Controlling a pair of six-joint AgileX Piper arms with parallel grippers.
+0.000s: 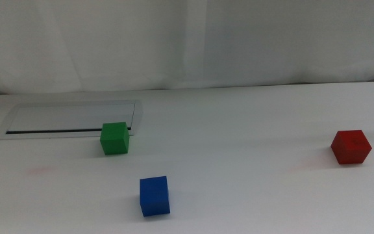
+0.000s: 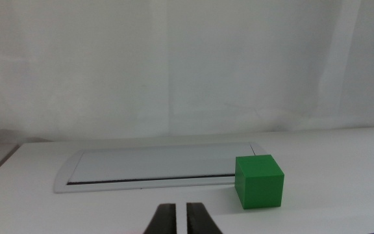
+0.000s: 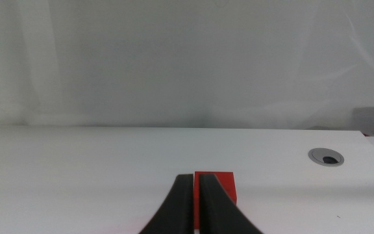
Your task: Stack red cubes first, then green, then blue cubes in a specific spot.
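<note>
White tabletop (image 1: 239, 130) fills the middle view, with the three cubes well apart on it and none stacked. Taking the table's centre as the clock's hub, the red cube (image 1: 351, 147) sits out at about 3 o'clock near the right side, the green cube (image 1: 115, 138) lies at about 9 o'clock, and the blue cube (image 1: 154, 195) rests at about 7 o'clock, nearer the front edge. The green cube touches the near right corner of a flat grey panel (image 1: 70, 119) set into the table.

Neither arm reaches over the work area. The left gripper (image 2: 180, 220) hangs low and level with the table, its jaws pressed nearly together with only a thin slit between them and nothing held; the green cube (image 2: 259, 181) stands ahead of it and off to one side, apart from the jaws. Only a dark tip shows at the middle view's lower left corner.

The right gripper (image 3: 197, 201) is also low and level, jaws closed together on nothing, pointing straight at the red cube (image 3: 218, 184), which sits just beyond the tips. A round grey grommet (image 3: 326, 156) lies farther off on the table.
</note>
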